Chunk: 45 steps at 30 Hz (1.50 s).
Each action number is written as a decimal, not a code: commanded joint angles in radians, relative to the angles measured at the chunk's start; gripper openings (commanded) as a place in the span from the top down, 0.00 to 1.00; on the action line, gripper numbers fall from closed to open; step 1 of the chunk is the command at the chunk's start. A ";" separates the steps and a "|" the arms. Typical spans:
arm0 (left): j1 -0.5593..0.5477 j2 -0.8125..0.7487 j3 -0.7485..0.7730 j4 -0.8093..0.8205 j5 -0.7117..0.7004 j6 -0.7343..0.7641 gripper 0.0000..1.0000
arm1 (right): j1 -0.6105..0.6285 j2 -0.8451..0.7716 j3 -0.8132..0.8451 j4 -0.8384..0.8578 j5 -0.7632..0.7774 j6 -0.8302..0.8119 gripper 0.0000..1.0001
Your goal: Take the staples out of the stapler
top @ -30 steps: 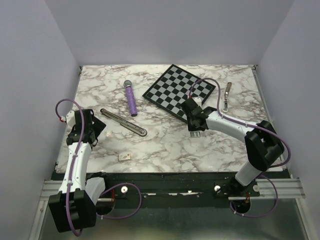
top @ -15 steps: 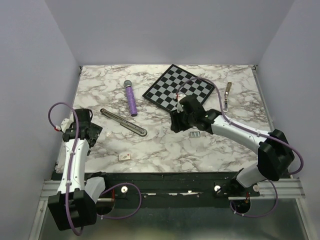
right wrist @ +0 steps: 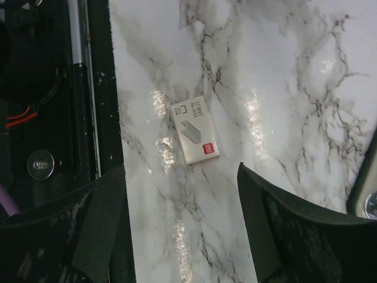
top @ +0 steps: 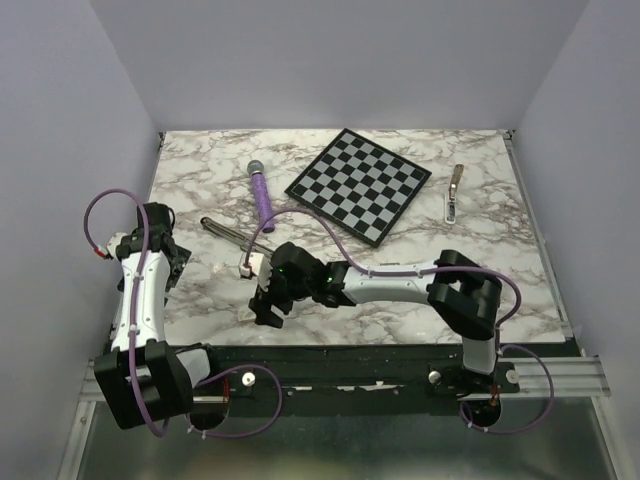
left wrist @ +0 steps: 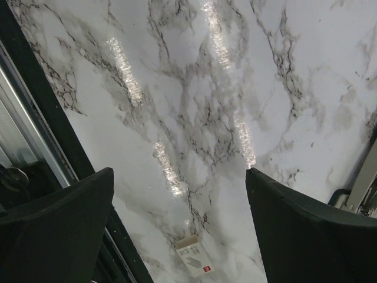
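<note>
With the stapler (top: 222, 232) lying ungripped just beyond the small white box (right wrist: 194, 137), the right gripper (right wrist: 179, 171) hovering empty, jaws apart, over that box, and the left gripper (left wrist: 179, 171) spread empty left of it, unloading seems unfinished.

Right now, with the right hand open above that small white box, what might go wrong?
1. The small white box lies near the front edge of the table; a clumsy touch from the right hand might knock it off.
2. The right arm reaches across close to the stapler and could shove it.
3. The left hand is nearby, so the two could bump.
</note>
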 commanded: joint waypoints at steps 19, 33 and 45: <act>0.053 -0.069 -0.071 0.085 -0.009 0.111 0.01 | 0.027 0.184 -0.038 0.335 -0.041 -0.352 0.13; 0.054 -0.063 -0.084 0.089 -0.014 0.100 0.02 | 0.045 0.237 -0.024 0.309 -0.075 -0.373 0.24; 0.054 -0.048 -0.088 0.106 -0.028 0.092 0.02 | 0.052 0.216 -0.064 0.292 -0.066 -0.415 0.43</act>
